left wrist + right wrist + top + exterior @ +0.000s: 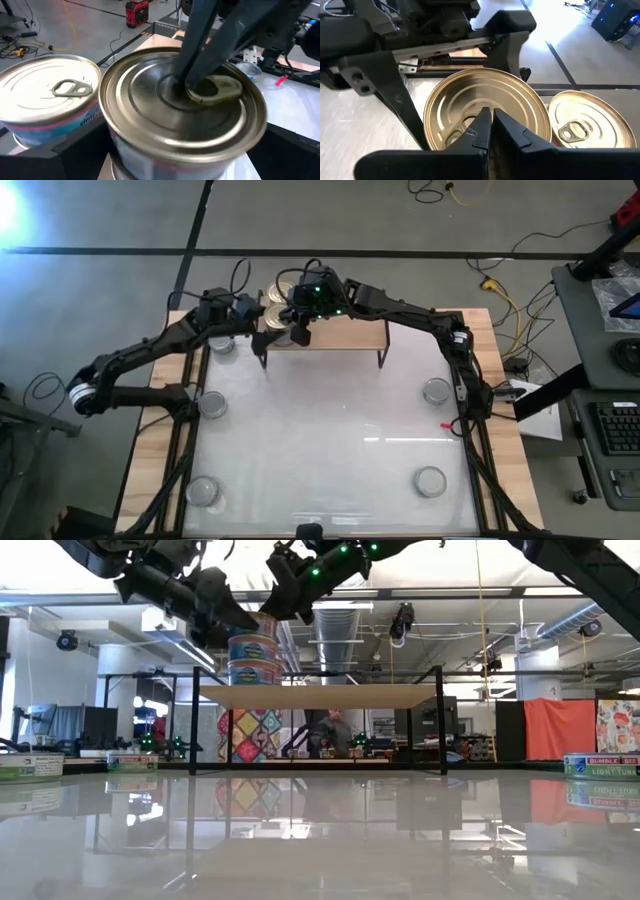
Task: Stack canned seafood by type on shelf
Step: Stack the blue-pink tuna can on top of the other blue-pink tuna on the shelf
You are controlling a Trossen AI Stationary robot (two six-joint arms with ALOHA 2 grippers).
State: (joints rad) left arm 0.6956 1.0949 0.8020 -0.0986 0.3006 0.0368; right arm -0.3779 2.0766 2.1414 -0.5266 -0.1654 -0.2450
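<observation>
Down at the front of the table, silver tins point(204, 490) sit loose, four of them spread toward the corners, well apart from the action, with a fifth point(222, 344) by the shelf's left end. Further back, on the left end of the shelf point(350, 338), a stack of gold tins point(252, 658) stands three high, with another gold tin point(47, 102) just beside it. The left gripper point(445, 70) straddles the top tin point(182, 117), fingers spread wide on either side, released, not squeezing. The right gripper point(490, 131) is pinched shut, empty, its closed tips pressing down on the lid near the pull tab point(217, 89).

Here's the danger, as I read it: that stack sits near the shelf's end. If the left gripper pulls back and a finger drags the tin's side, the top tin could slide off its mate. If the right tips lift with the pull tab snagged, the tin could tip. A sideways nudge could also knock the neighbour, or send something off the shelf.
</observation>
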